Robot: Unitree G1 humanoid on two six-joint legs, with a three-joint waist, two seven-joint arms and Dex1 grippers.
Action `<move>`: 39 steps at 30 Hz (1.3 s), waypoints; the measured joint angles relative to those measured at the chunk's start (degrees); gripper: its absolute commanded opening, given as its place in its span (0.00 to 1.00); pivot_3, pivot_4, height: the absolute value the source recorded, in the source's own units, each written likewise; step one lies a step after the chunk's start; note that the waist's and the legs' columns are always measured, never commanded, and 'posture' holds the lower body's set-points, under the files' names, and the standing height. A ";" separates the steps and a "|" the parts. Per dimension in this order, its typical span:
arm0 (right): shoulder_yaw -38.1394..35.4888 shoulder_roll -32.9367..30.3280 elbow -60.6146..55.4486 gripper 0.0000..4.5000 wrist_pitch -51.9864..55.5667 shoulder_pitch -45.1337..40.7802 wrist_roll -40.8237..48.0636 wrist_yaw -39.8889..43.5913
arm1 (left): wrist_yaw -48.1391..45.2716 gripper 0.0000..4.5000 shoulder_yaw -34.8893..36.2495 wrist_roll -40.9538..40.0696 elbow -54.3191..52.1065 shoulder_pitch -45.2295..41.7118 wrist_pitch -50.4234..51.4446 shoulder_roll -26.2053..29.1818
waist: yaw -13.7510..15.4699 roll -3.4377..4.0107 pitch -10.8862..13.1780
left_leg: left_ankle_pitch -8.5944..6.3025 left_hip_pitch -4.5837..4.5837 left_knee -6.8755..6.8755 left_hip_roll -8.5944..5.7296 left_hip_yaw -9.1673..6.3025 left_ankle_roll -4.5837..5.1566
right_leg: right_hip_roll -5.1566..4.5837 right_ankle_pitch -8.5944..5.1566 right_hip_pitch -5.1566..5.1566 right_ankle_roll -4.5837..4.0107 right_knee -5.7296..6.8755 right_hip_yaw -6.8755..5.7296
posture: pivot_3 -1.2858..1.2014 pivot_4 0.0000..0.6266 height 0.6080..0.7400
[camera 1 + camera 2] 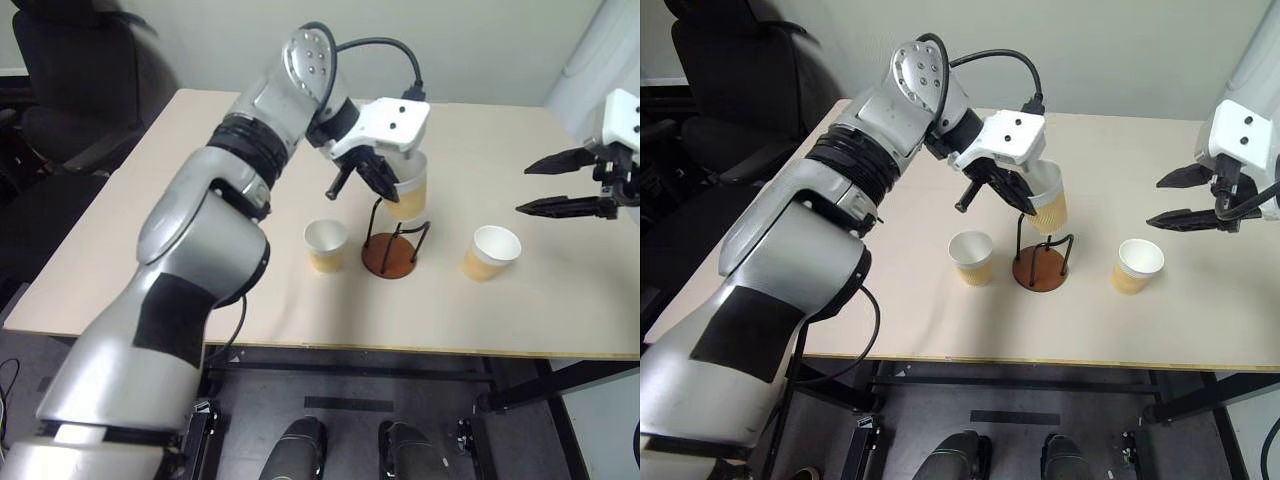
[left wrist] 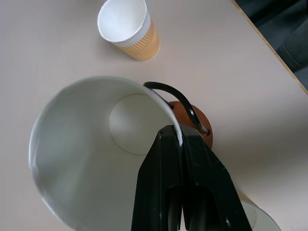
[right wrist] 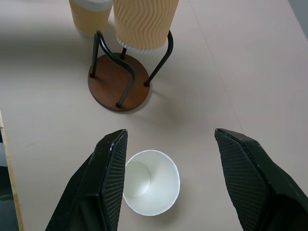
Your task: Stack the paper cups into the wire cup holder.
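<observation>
So here's where I'm at. My left gripper (image 1: 992, 190) is pinched tight on the rim of one paper cup (image 1: 1049, 205), one finger inside the cup wall and one outside, as the left wrist view shows. I've got that cup tilted a bit and hanging right over the wire cup holder (image 1: 1040, 262), its bottom down between the tops of the black wire loops. From the right wrist view the cup's base sits inside the loops but clear above the reddish-brown disc, so it's not seated.

The other two paper cups stand upright on the table (image 1: 150, 200), mouths up. One (image 1: 326, 245) is just beside the holder on my left side, the other (image 1: 491, 252) is a bit further off on my right side.

My right gripper (image 1: 563, 184) hangs in the air over the right part of the table with its fingers spread apart, holding nothing. In its wrist view the right-hand cup (image 3: 148, 182) sits on the table below and between the two fingers, not touching either.
</observation>
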 measured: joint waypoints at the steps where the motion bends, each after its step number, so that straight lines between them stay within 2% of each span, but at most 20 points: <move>1: -0.06 0.00 -0.13 0.64 0.01 0.19 0.04 -0.11 | 0.00 0.01 -0.41 0.01 0.00 0.20 -0.22 -0.01 | 0.01 0.00 0.00 | 0.00 0.00 0.00 0.00 -0.01 0.00 | -0.01 0.00 0.00 0.00 0.00 0.01 | 0.52 0.24 1.00; 15: -1.30 0.00 -2.02 0.64 0.10 2.56 0.79 -1.27 | -0.03 0.01 1.54 7.32 2.72 2.72 -5.46 -2.38 | 0.05 0.00 0.00 | 0.02 0.01 0.01 -0.01 0.00 -0.01 | 0.00 0.01 0.04 0.04 -0.03 0.00 | 0.52 0.24 1.00; 19: -1.33 -0.13 -2.15 0.64 0.10 3.51 0.91 -1.30 | -0.04 0.19 3.34 8.16 2.99 2.86 -5.63 -3.00 | 0.05 0.00 0.00 | 0.02 0.00 0.00 -0.01 0.00 -0.01 | 0.00 0.00 0.04 0.04 -0.04 -0.01 | 0.52 0.24 1.00; 25: -1.53 -0.49 -2.81 0.64 0.12 3.94 1.01 -1.38 | -0.05 0.64 5.12 9.18 3.01 2.87 -5.87 -3.66 | 0.04 0.00 0.00 | 0.01 0.01 -0.01 -0.01 0.00 0.00 | 0.00 0.00 0.04 0.04 -0.03 0.00 | 0.52 0.24 1.00; 29: -1.65 -0.48 -3.06 0.64 0.57 3.95 1.21 -1.75 | -0.12 0.94 9.78 8.51 3.02 2.86 -4.27 -3.64 | 0.04 0.00 0.00 | 0.01 0.01 0.00 -0.01 0.00 0.00 | 0.00 0.00 0.04 0.04 -0.04 0.00 | 0.52 0.24 1.00; 32: -2.28 -0.27 -4.52 0.64 2.30 4.69 2.40 -2.31 | -0.21 0.94 17.28 5.01 3.21 2.60 1.53 -2.99 | -0.01 0.00 0.00 | 0.01 0.00 -0.03 -0.01 0.01 0.00 | 0.01 -0.01 0.03 0.04 -0.04 0.00 | 0.52 0.24 1.00; 36: -3.90 1.12 -8.74 0.64 6.00 8.13 5.59 -3.66 | -0.24 0.94 26.24 0.73 3.21 2.05 10.21 2.18 | -0.19 0.02 -0.01 | 0.15 0.03 -0.11 0.02 0.02 -0.24 | 0.06 -0.08 0.00 0.00 -0.03 0.00 | 0.52 0.24 1.00; 39: -3.95 2.16 -11.01 0.64 7.30 10.56 6.80 -4.53 | -0.24 0.94 28.60 -1.34 2.70 2.28 15.71 6.65 | -0.39 0.03 -0.02 | 0.36 0.03 -0.12 0.03 0.04 -0.59 | 0.09 -0.11 -0.03 -0.06 -0.03 0.02 | 0.52 0.24 1.00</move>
